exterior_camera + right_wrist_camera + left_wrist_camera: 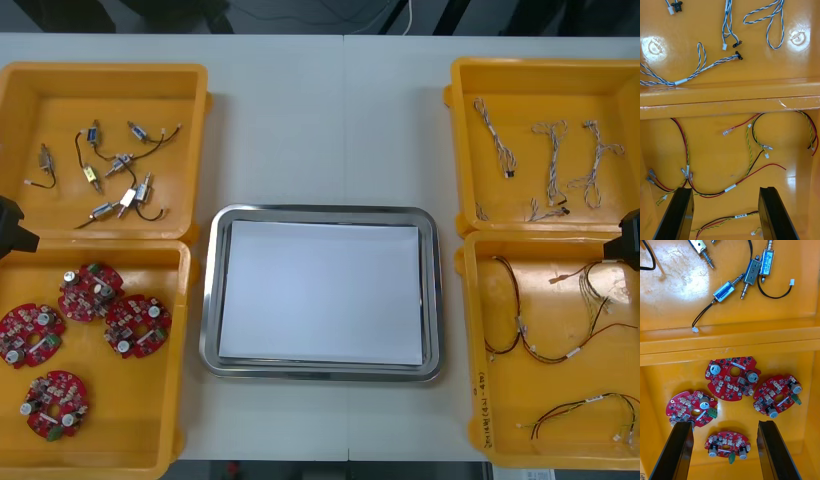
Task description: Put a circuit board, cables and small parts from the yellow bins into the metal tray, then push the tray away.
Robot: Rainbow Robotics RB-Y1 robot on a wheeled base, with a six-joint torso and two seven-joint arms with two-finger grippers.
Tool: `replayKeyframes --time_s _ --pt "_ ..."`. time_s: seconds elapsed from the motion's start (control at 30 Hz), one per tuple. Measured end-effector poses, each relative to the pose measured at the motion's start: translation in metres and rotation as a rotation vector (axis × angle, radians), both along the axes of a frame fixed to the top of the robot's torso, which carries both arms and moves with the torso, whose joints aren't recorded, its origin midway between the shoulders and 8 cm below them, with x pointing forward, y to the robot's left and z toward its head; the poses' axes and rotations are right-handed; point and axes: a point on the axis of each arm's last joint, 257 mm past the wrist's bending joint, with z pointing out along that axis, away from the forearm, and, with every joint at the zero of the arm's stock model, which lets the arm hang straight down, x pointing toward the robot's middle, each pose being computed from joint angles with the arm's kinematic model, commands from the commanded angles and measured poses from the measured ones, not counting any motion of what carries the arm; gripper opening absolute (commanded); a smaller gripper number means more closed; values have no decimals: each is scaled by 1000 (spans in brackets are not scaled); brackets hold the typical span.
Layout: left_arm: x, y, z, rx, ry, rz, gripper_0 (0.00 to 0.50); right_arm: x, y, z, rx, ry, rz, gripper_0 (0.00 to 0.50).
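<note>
Left gripper (724, 426): black fingers wide apart, nothing held, over near-left yellow plastic bin (150, 420). Squarely between the fingers, down on the bin floor: one round red circuit board (727, 444), flat, no long axis to match. Three more boards (733, 379) farther on, apart from it, not in the way. Shiny metal tray with white inside (210, 300) to that bin's right, mid-table, nothing in it. Looks like the left arm's pick. Small metal parts (724, 291) in far-left bin. Right gripper (725, 189): equally wide, empty, above red and yellow cables (741, 215); twisted blue and white cables (680, 81) beyond the bin wall.
</note>
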Motion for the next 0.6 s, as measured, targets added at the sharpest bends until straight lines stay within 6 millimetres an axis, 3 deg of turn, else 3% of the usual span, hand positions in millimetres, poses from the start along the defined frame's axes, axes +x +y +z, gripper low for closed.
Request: replayKeyframes --time_s 0.6 --pt "0 0 0 0 0 0 500 0 0 0 0 0 0 500"
